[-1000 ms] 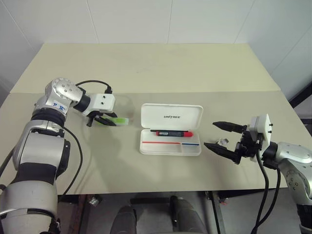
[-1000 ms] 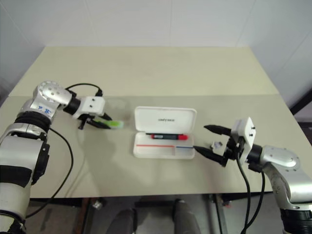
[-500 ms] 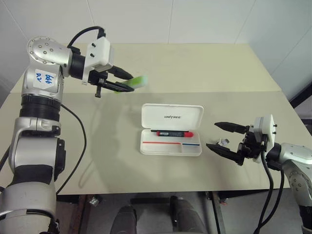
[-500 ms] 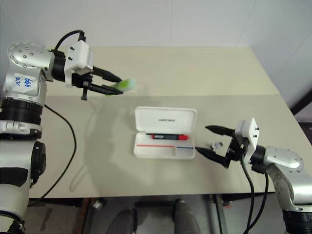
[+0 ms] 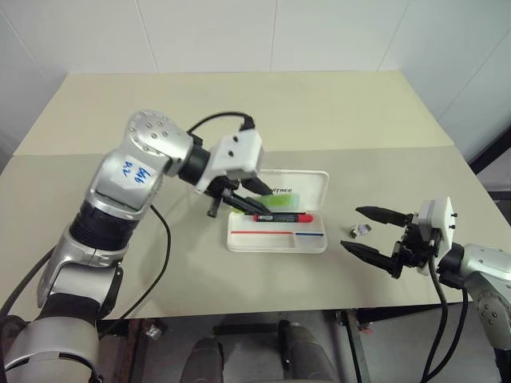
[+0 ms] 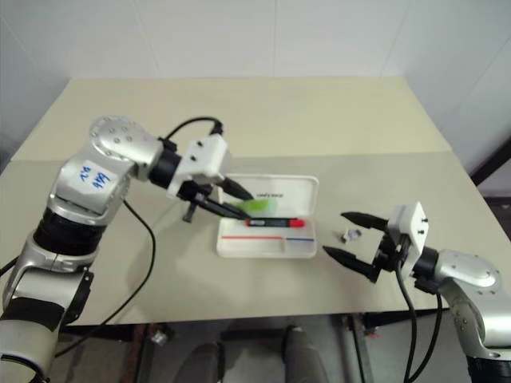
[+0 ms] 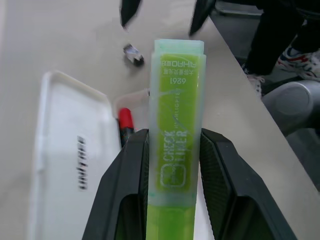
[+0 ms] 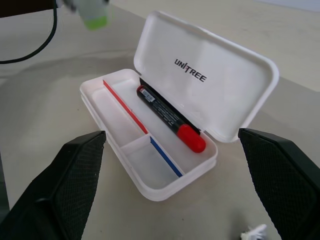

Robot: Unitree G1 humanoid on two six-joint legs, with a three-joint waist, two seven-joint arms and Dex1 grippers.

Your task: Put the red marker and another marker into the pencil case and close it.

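Now on second marker: my left pincer (image 5: 254,199) clamped on green highlighter (image 5: 277,202), hovering over open case (image 5: 277,239). Red marker (image 5: 281,217) inside, far slot. Right pincer (image 5: 375,232) apart, right of case. Next: lower, release, shut lid.

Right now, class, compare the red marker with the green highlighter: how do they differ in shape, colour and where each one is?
The red marker is slim, with a black barrel and red cap; the green highlighter is wider, flat and light green. The red marker lies in the open pencil case beside the hinge; the green highlighter is clamped in the left gripper above the pencil case. Both are capped.
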